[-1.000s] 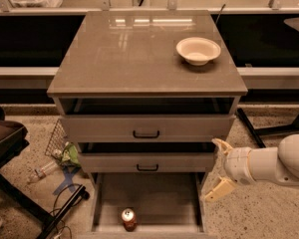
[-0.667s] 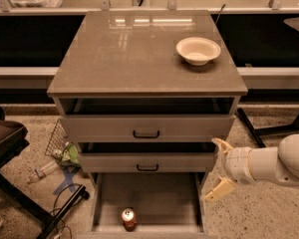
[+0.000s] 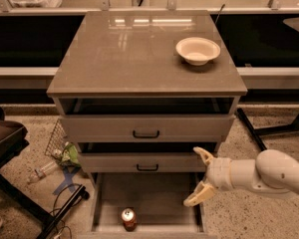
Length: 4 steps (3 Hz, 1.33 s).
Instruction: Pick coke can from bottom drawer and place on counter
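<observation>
gripper (image 3: 198, 177) wide open, empty, at right wall of bottom drawer (image 3: 154, 193); coke can (image 3: 128, 218) upright near drawer front.

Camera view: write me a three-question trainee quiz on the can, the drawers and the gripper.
1. True or false: the coke can stands upright near the front of the open bottom drawer.
2. Pick one. The gripper, jaws open, is: A) closed around the can; B) at the bottom drawer's right side, apart from the can; C) on the top drawer's handle.
3. Short answer: what sits on the counter?

Key: 1 true. 2 B. 3 a white bowl, at the right rear.
</observation>
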Each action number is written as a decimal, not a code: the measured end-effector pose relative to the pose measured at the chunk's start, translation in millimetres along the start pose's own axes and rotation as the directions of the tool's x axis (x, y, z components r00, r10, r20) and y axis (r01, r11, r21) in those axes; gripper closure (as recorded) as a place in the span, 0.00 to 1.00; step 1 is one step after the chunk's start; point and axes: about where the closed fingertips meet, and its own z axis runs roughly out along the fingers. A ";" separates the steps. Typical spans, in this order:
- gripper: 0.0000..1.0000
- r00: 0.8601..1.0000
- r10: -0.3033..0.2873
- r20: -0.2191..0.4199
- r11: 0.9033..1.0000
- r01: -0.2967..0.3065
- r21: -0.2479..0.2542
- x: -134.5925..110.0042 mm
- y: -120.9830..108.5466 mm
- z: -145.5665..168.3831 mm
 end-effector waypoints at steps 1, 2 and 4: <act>0.00 0.987 -0.074 0.143 0.997 0.077 -0.013 11.6 1.1 44.7; 0.00 0.954 -0.075 0.291 0.988 0.111 -0.110 61.9 19.1 110.0; 0.00 0.929 0.051 0.366 0.975 0.033 -0.221 122.5 58.0 166.9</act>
